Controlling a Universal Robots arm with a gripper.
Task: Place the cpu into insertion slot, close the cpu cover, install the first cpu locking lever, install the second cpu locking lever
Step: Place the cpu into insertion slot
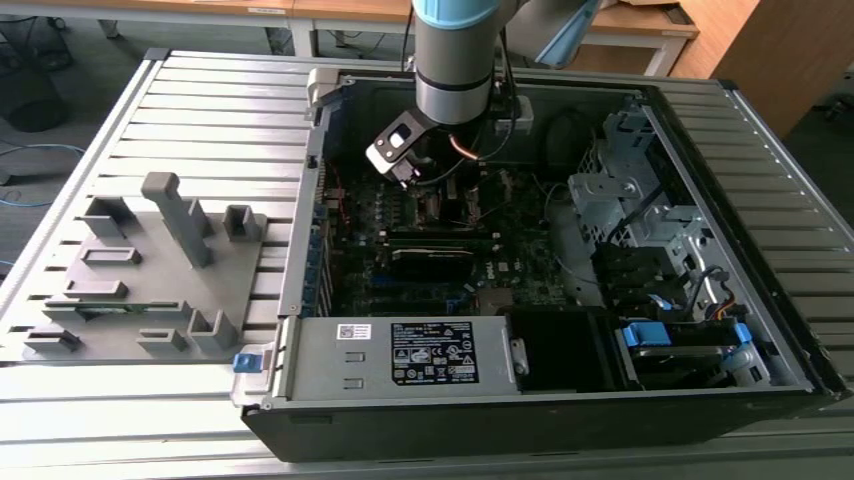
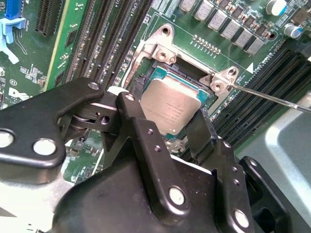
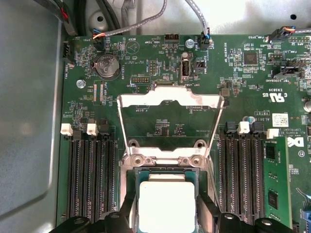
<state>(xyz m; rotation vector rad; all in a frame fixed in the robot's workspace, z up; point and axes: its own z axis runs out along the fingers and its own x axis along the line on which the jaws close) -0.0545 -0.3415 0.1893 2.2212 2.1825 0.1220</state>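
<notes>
In both wrist views the cpu (image 2: 170,104) (image 3: 166,206), a flat square chip with a silvery top, sits between my black fingers. My gripper (image 2: 165,108) (image 3: 166,201) is part open around its two opposite edges. The chip lies in the insertion slot (image 2: 163,73) (image 3: 165,171), whose teal edge and metal rim show around it. The cpu cover (image 3: 167,99), a thin silvery frame, stands flipped open beyond the socket. A thin metal locking lever (image 2: 272,97) sticks out beside the socket. In the exterior view my gripper (image 1: 434,190) reaches down into the open computer case.
Long black memory slots (image 3: 92,179) flank the socket on both sides, and a green memory module (image 3: 272,184) stands in one. Cables (image 3: 146,24) cross the board's far edge. The case walls (image 1: 534,400) surround the board. A grey parts fixture (image 1: 147,270) lies on the exterior view's left.
</notes>
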